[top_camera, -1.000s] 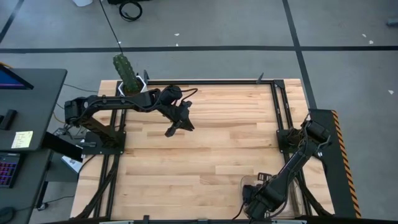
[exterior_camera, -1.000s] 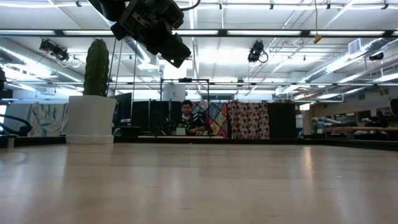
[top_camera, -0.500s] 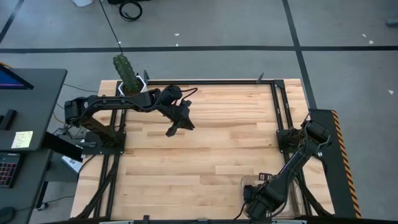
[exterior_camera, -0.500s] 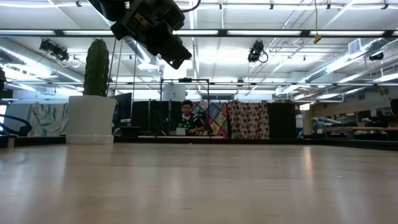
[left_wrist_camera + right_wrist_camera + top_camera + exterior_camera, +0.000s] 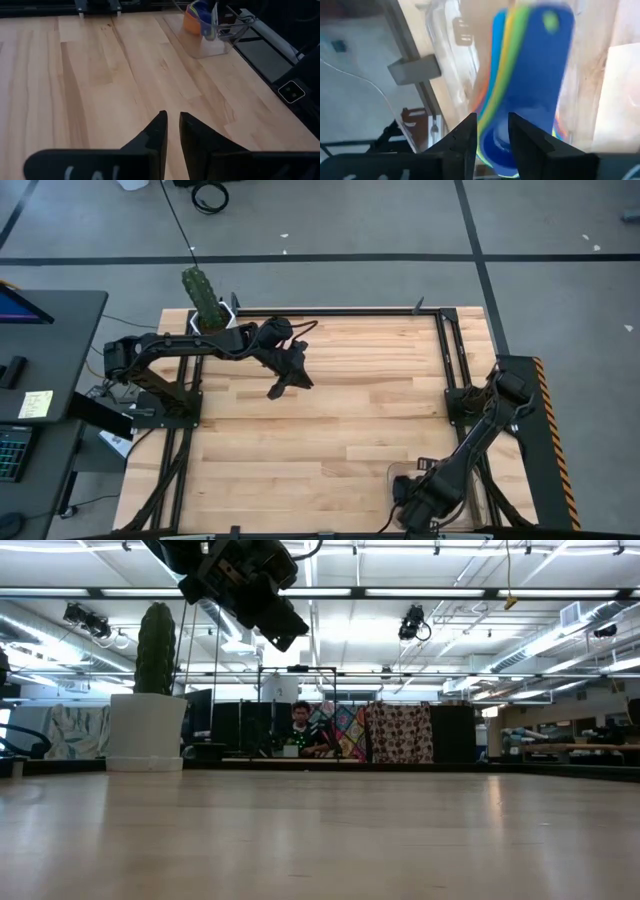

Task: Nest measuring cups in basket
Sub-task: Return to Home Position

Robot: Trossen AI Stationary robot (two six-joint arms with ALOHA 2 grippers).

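One nested stack of measuring cups (image 5: pixel 530 75) lies inside the basket (image 5: pixel 445 50), the clear tub I take as my reference on the counter (image 5: pixel 340 430). In the right wrist view the dark blue cup faces the camera. Green, yellow, light blue and orange edges fan out from behind it.

Right jaws: directly over the basket, pointing down into it at the stack. They are parted by a narrow gap and released. The blue bowl shows through the gap, and I see no contact with it. The right arm (image 5: pixel 480 430) covers most of the basket from above, and only part of the clear rim (image 5: pixel 395 472) shows past it.

Left jaws: well apart from the basket, diagonally across the counter and raised clear of the wood. They are closed to a thin slit and grasp nothing. They point back toward the basket, and the left wrist view shows its wall (image 5: pixel 207 47) with the orange bowl (image 5: pixel 192 22) behind it. The left arm (image 5: pixel 200 345) waits there.

Farther from the basket than the left jaws, a white pot (image 5: pixel 145 730) with a cactus (image 5: pixel 155 645) stands at the opposite corner of the counter.

Farthest from the basket, in the room beyond the counter, a person (image 5: pixel 300 725) sits facing this way.
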